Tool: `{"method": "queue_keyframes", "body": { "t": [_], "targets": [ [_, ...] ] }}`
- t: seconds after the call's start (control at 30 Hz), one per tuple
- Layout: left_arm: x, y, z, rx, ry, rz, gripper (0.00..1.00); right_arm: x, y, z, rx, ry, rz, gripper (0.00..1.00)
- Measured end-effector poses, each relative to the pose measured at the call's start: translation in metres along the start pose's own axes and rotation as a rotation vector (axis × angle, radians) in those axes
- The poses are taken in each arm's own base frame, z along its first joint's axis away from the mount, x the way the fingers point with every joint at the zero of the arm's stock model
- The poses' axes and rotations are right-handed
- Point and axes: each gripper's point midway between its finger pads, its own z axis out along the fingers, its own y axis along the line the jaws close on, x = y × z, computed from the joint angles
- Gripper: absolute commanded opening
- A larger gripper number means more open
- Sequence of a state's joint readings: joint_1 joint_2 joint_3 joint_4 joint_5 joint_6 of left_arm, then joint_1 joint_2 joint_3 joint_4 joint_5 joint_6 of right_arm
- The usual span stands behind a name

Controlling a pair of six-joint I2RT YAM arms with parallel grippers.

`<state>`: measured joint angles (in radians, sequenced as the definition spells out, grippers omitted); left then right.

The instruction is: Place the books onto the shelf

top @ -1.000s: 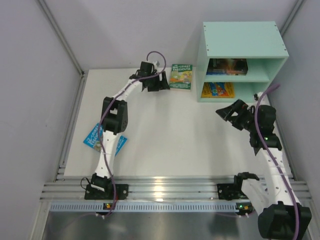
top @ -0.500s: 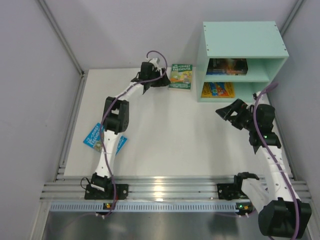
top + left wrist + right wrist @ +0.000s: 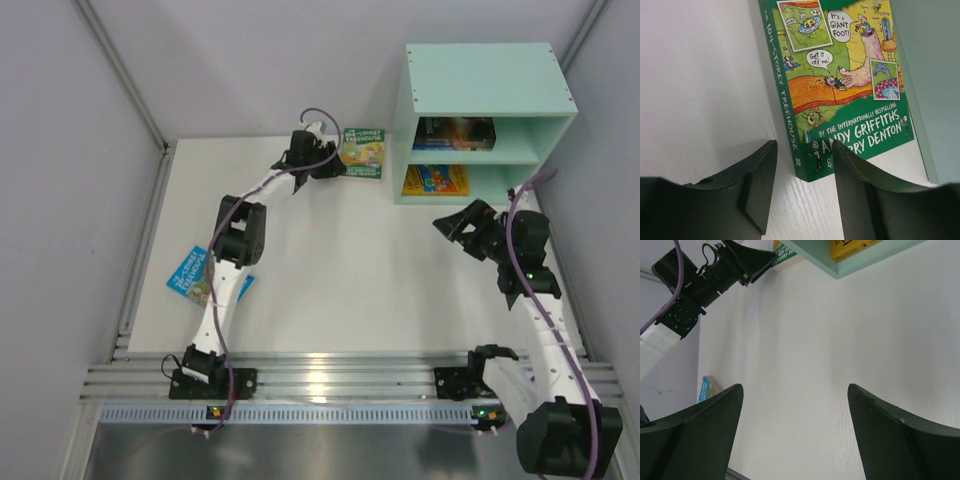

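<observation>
The green book lay flat on the tabletop at its far edge, just left of the shelf. The left end effector sat at the book's near-left corner. In the wrist view its jaws were apart and straddled the spine. The left finger stood clear of the spine, with bare tabletop between. The right finger overlapped the cover, and we could not tell if it touched.

The book's right edge ran close beside the shelf wall, with the back wall near behind it. Open tabletop lay left of the book and toward us.

In the shelf, a dark book lay in the upper compartment and a yellow book in the lower one. A blue book lay near the left edge, partly under the left arm.

The left arm reached long from its base to the far edge, elbow bent mid-table. The right arm rose along the right edge. The right end effector hung over bare tabletop in front of the lower compartment, jaws wide apart and holding nothing.
</observation>
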<state>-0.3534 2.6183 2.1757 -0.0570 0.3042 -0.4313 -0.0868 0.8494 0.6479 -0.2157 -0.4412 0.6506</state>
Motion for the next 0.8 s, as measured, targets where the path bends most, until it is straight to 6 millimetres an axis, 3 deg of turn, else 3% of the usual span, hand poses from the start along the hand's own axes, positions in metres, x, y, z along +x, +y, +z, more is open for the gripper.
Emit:
{"method": "queue_keyframes", "body": {
  "t": [0.33, 0.5, 0.8],
  "targets": [
    [0.005, -0.004, 0.001, -0.029, -0.005, -0.028, 0.24, 0.006, -0.005, 0.0, 0.008, 0.008, 0.01, 0.84],
    [0.005, 0.001, -0.008, -0.086, -0.011, -0.044, 0.17, 0.005, -0.001, -0.005, -0.002, -0.001, 0.003, 0.84],
    [0.019, 0.014, -0.044, -0.239, 0.036, -0.046, 0.09, 0.006, 0.006, -0.009, -0.036, -0.001, -0.004, 0.84]
  ]
}}
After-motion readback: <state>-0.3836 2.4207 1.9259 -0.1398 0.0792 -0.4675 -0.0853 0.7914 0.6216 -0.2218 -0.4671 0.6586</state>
